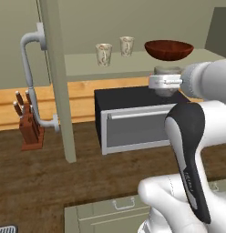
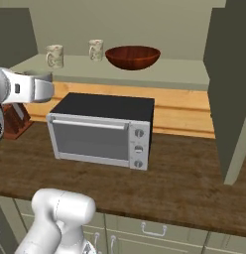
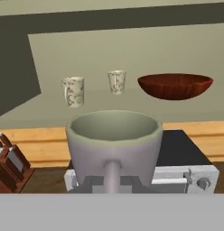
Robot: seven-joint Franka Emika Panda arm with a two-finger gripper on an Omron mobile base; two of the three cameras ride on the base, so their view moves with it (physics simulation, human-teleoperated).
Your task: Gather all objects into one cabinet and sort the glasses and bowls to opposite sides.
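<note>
My gripper (image 3: 112, 173) is shut on the handle of the pale grey-green mug (image 3: 114, 135), holding it upright above the toaster oven, in front of the cabinet shelf (image 1: 83, 65). The same mug (image 1: 168, 70) shows beside the white hand (image 1: 166, 81), and again at the left edge (image 2: 38, 75). On the shelf stand two cream speckled mugs (image 1: 104, 54) (image 1: 126, 46) with the dark red-brown bowl (image 1: 168, 49) to their right. The grey translucent tumbler is out of view.
A black-topped toaster oven (image 2: 100, 129) sits on the wooden counter (image 2: 184, 183) beneath the mug. The open cabinet door (image 1: 55, 77) carries a curved grey handle (image 1: 29, 68). A knife block (image 1: 28, 125) stands left. Another door panel (image 2: 229, 89) hangs at right.
</note>
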